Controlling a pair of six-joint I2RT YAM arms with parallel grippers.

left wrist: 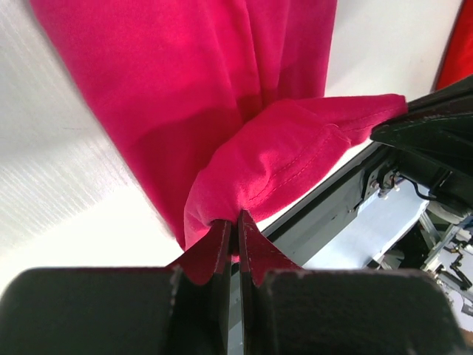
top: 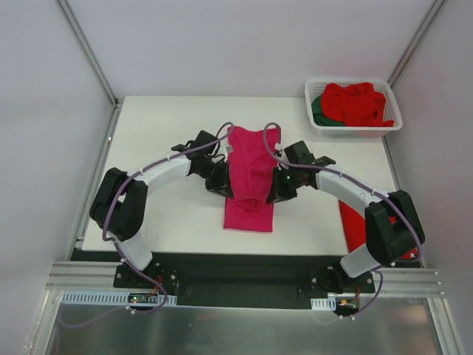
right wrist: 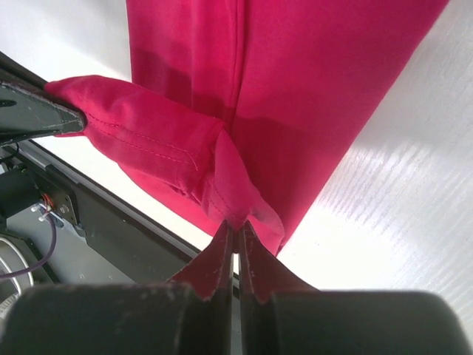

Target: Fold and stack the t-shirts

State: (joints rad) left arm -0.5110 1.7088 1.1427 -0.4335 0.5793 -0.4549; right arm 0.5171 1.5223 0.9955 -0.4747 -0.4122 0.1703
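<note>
The pink t-shirt [top: 251, 159] lies as a long narrow strip in the middle of the white tabletop [top: 162, 133], running from the far side toward the arms. The left end effector [left wrist: 236, 222] is clamped tight on one corner of its near hem. The right end effector [right wrist: 236, 231] is clamped on the other corner, and the hem is bunched and raised between them. Red t-shirts [top: 358, 103] and a dark green t-shirt [top: 318, 109] sit heaped in the white basket [top: 355, 131] at the far right corner. One red t-shirt [top: 353, 225] lies at the tabletop's near right edge, partly under the right arm [top: 369, 214].

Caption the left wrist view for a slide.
Left end effector shut on a fold of the magenta-pink t-shirt over the white table.
</note>
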